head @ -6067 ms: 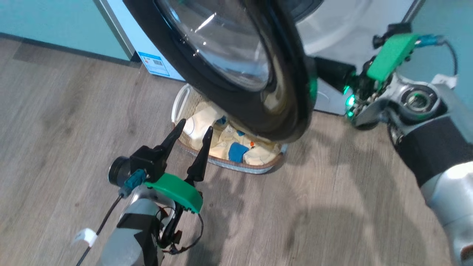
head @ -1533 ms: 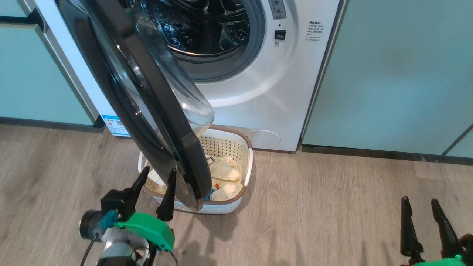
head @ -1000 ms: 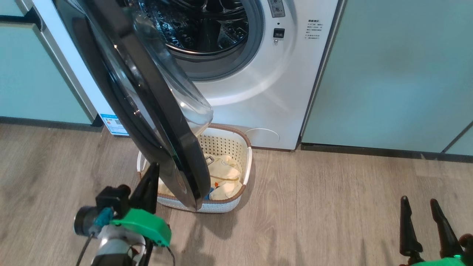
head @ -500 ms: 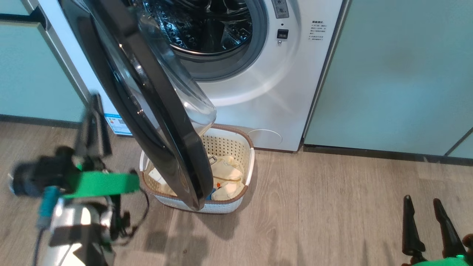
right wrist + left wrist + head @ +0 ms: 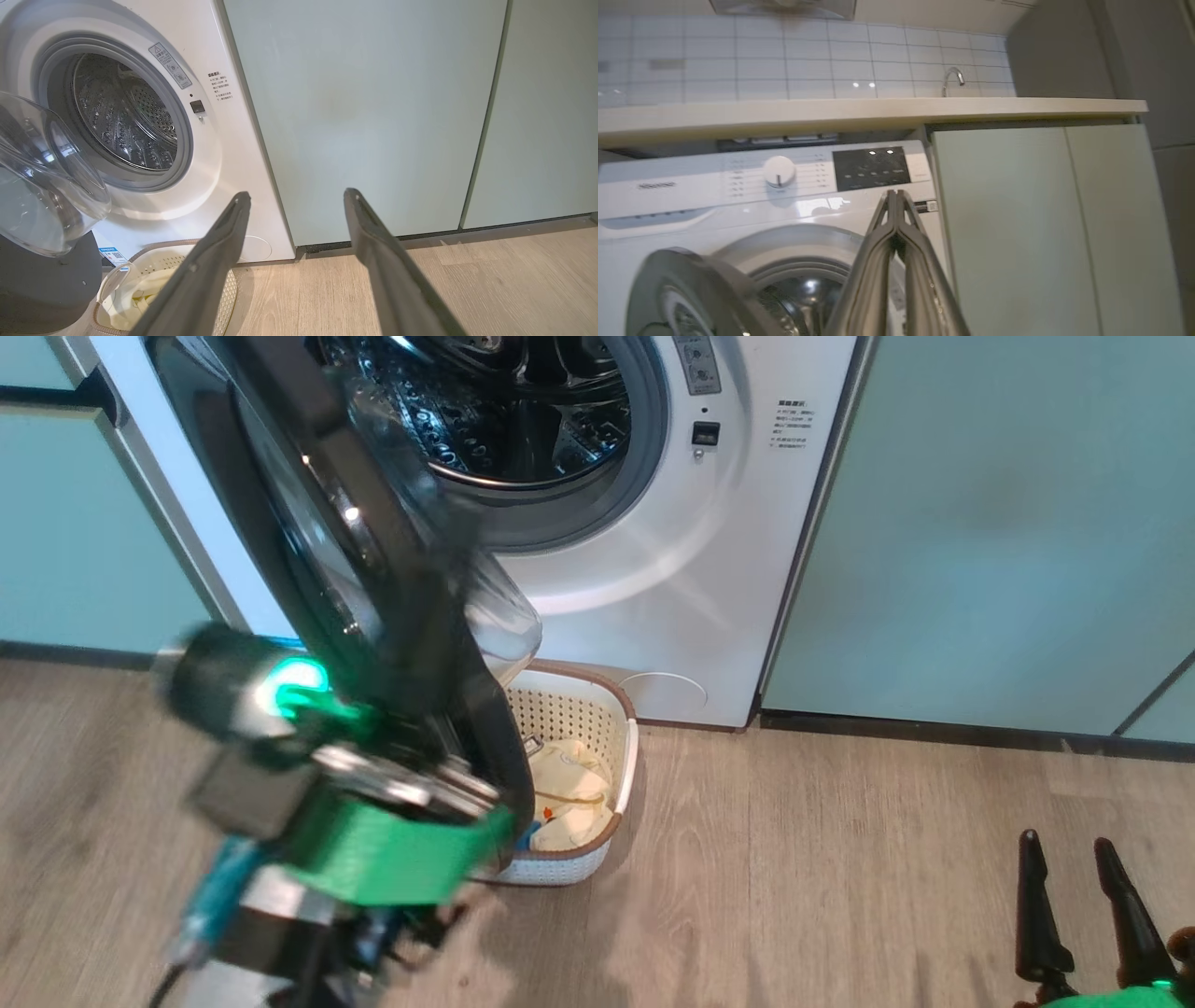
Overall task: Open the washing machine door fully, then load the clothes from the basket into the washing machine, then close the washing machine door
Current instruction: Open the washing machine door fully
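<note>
The white washing machine [image 5: 653, 579] shows its steel drum [image 5: 504, 411]. Its black washing machine door [image 5: 308, 523] stands partly open and swings out over the cream basket [image 5: 611, 747]. Pale yellow clothes [image 5: 569, 784] lie in the basket, half hidden by the door. My left wrist [image 5: 392, 859], blurred with its green cover, is raised in front of the door's lower edge. In the left wrist view my left gripper [image 5: 894, 193] is shut on nothing and points at the washer's control panel [image 5: 871, 168]. My right gripper [image 5: 1064, 845] stands open low at the right, empty [image 5: 297, 195].
Pale green cabinets [image 5: 990, 523] flank the washer on the right and on the left [image 5: 75, 541]. Wooden floor [image 5: 840, 877] stretches between the basket and my right gripper. A countertop [image 5: 878, 109] with a faucet [image 5: 952, 79] runs above the washer.
My left arm has swung from the left of the door up in front of its lower edge, still in motion. The door and right gripper have moved since the earliest picture; the basket stays where it was.
</note>
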Robot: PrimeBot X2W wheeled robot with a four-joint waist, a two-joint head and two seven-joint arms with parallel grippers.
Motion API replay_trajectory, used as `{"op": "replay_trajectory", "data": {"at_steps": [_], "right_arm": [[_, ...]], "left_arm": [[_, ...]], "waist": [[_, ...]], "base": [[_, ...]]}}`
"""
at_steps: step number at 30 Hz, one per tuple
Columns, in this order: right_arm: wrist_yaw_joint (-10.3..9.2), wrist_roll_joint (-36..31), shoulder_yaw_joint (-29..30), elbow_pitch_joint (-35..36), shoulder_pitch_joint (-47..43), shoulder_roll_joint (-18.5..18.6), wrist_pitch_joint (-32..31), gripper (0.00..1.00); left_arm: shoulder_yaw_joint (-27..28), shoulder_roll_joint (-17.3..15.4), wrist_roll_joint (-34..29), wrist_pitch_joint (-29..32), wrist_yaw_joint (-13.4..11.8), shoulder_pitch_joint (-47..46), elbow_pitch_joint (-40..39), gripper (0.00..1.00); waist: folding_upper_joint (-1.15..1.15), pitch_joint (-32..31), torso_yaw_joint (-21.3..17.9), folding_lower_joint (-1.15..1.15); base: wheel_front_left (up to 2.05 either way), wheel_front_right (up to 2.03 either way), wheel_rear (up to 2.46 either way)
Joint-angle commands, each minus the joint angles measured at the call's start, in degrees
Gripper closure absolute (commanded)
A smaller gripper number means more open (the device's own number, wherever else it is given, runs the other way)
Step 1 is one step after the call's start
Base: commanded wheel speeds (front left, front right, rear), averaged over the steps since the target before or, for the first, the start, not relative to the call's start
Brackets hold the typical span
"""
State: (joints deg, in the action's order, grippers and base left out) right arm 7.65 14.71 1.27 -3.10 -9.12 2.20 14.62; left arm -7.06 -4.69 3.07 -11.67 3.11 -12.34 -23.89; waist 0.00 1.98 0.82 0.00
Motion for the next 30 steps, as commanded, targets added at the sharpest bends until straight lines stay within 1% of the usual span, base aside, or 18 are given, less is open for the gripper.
{"op": "replay_trajectory", "data": {"at_steps": [1, 3, 6, 11, 15, 23, 30], "right_arm": [[-0.16, -0.1, -1.3, 1.9, 1.1, 0.7, 0.4, 0.0], [-0.16, 0.0, -1.4, 1.9, 1.0, 0.7, 0.4, 0.0], [-0.16, 0.1, -1.6, 2.0, 1.0, 0.7, 0.4, 0.0], [-0.16, 0.4, -1.5, 1.9, 0.9, 0.7, 0.4, 0.0], [-0.16, 0.6, -1.4, 1.9, 1.1, 0.7, 0.4, 0.0], [-0.16, 0.8, -1.3, 1.7, 1.5, 0.7, 0.4, 0.0], [-0.16, 0.9, -1.2, 1.5, 1.5, 0.7, 0.4, 0.0]], "left_arm": [[0.3, -0.3, 1.1, 1.9, 0.5, -2.2, -1.6, 1.0], [-2.9, 0.1, 2.9, 5.0, 1.4, -1.5, -1.5, 1.0], [-6.6, 0.4, 4.9, 9.4, 2.1, -0.2, -1.1, 1.0], [-10.5, 0.7, 8.5, 15.5, 2.5, 2.2, -0.2, 1.0], [-12.5, 0.8, 11.2, 19.7, 2.7, 3.7, 0.6, 1.0], [-13.2, 0.4, 12.2, 22.8, 2.4, 4.4, 2.0, 1.0], [-10.7, -1.2, 10.4, 23.7, -0.2, 4.5, 4.8, 1.0]], "waist": [[0.0, -0.1, -0.2, 0.0], [0.0, -0.1, -0.4, 0.0], [0.0, 0.0, -0.7, 0.0], [0.0, 0.2, -1.2, 0.0], [0.0, 0.6, -1.4, 0.0], [0.0, 1.0, -1.7, 0.0], [0.0, 1.1, -1.9, 0.0]], "base": [[0.0, 0.0, 0.0], [0.0, 0.0, 0.0], [0.0, 0.0, 0.0], [0.0, 0.0, 0.0], [0.0, 0.0, 0.0], [0.0, 0.0, 0.0], [0.0, 0.0, 0.0]]}}
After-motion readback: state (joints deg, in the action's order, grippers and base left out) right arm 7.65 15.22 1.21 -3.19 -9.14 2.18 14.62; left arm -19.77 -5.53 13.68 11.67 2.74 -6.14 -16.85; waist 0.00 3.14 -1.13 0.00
